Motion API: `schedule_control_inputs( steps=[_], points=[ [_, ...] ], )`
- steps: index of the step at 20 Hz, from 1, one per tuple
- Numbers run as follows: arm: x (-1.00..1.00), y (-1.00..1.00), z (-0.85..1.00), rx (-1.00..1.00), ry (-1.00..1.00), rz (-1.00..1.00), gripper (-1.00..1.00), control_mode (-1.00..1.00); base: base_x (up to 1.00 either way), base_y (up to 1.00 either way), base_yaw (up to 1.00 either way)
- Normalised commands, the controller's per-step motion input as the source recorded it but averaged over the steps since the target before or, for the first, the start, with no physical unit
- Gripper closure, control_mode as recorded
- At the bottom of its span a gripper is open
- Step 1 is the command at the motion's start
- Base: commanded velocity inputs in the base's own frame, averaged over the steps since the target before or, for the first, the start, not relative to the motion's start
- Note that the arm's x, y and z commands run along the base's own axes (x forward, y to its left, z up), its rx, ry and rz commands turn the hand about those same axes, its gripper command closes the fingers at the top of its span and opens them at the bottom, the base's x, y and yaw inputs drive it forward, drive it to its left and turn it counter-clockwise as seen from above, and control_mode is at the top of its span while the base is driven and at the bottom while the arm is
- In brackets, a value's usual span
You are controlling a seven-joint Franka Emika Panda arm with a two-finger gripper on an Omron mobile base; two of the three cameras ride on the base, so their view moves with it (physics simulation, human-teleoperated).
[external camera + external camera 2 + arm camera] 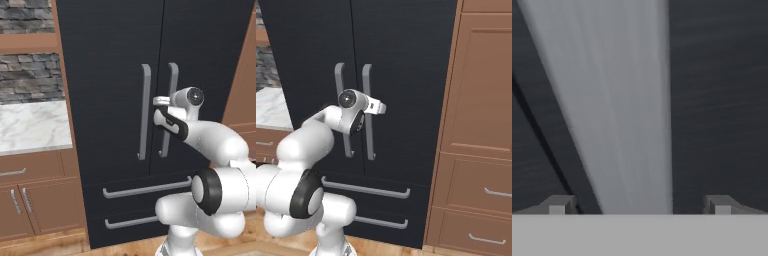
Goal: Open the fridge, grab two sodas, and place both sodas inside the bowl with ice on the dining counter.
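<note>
The fridge [110, 100] is black with a faint horizontal grain, and its handles [145, 110] and drawer bars [145, 190] are plain grey. The cabinets [481, 125] are brown with grey pulls, the counter [30, 125] white with grey veins. The wall [27, 75] is mottled grey-brown stone.
</note>
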Motion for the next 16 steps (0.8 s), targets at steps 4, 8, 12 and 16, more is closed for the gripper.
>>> schedule_control_inputs(
  steps=[4, 8, 12, 16],
  points=[
    [0.52, 0.04, -0.13, 0.0, 0.0, 0.0, -1.0, -1.0, 0.0, 0.0, 0.0],
    [0.34, 0.05, -0.11, -0.01, 0.02, 0.0, 1.0, -1.0, 0.0, 0.0, 0.0],
    [-0.14, -0.07, 0.0, 0.0, 0.04, -0.03, 1.0, -1.0, 0.0, 0.0, 0.0],
    [-0.55, -0.18, 0.0, 0.0, 0.04, -0.1, 1.0, -1.0, 0.0, 0.0, 0.0]
  ],
)
